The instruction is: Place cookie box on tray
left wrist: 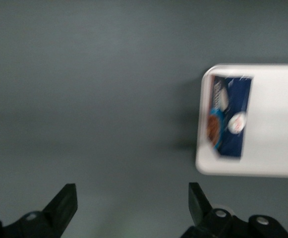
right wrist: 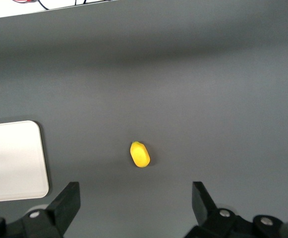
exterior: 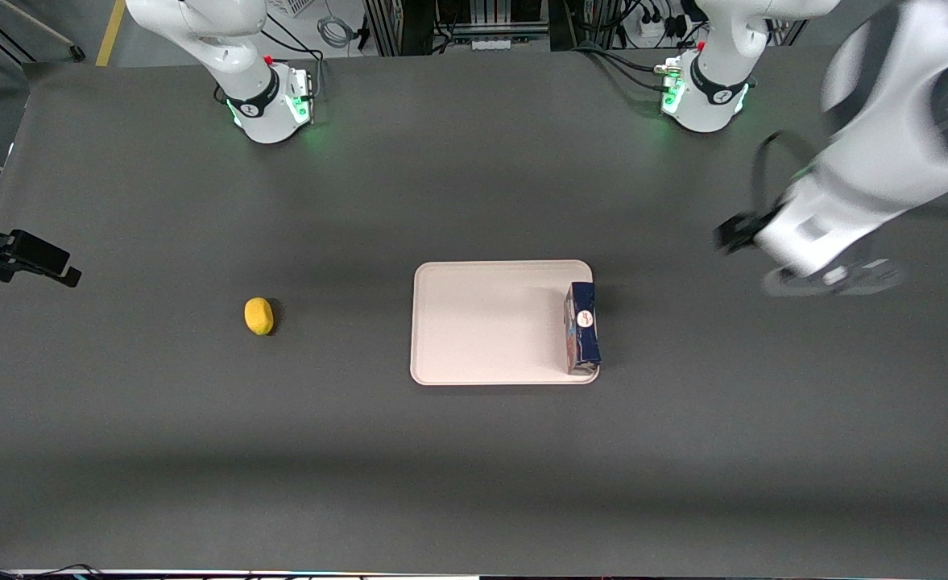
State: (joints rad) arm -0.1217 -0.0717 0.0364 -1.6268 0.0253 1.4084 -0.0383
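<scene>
On the dark table (exterior: 474,467), a yellow lemon-like object (exterior: 258,316) lies toward the parked arm's end. The cookie box (exterior: 583,328) stands on the tray (exterior: 482,322), along its edge. The gripper (left wrist: 133,206) hangs spread, empty, well apart; it should withdraw cleanly, leaving the box undisturbed.

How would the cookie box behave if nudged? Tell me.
The cookie box stands on a narrow edge at the tray rim, so it probably tips easily. Cardboard, so likely light and stiff. The open hand is over bare table, toward the working arm's end.
</scene>
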